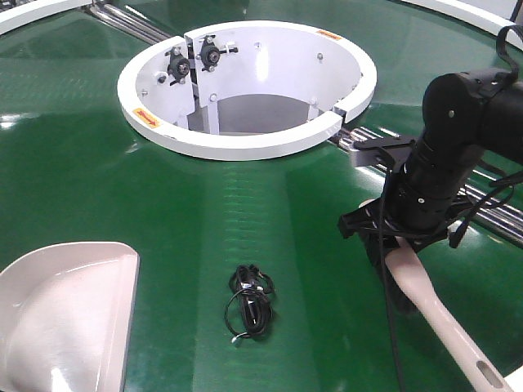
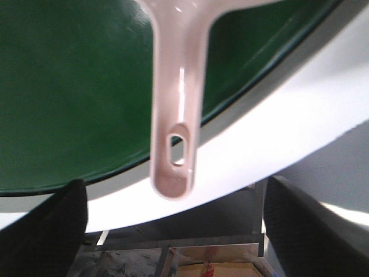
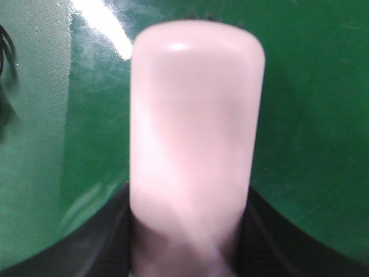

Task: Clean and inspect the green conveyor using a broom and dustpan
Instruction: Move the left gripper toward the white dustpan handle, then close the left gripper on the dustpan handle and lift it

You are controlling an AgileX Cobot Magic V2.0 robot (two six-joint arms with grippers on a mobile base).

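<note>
Between dustpan and broom: black cable tangle | right tool pinches broom | left tool spread

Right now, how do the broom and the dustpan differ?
The broom is narrow and long, clamped in the right claw; the dustpan is a wide scoop lying free on the green conveyor, its handle inside the open left claw. The broom sits right of the black cable bundle, the dustpan left. Both are pale pink plastic with slotted handles.
</note>
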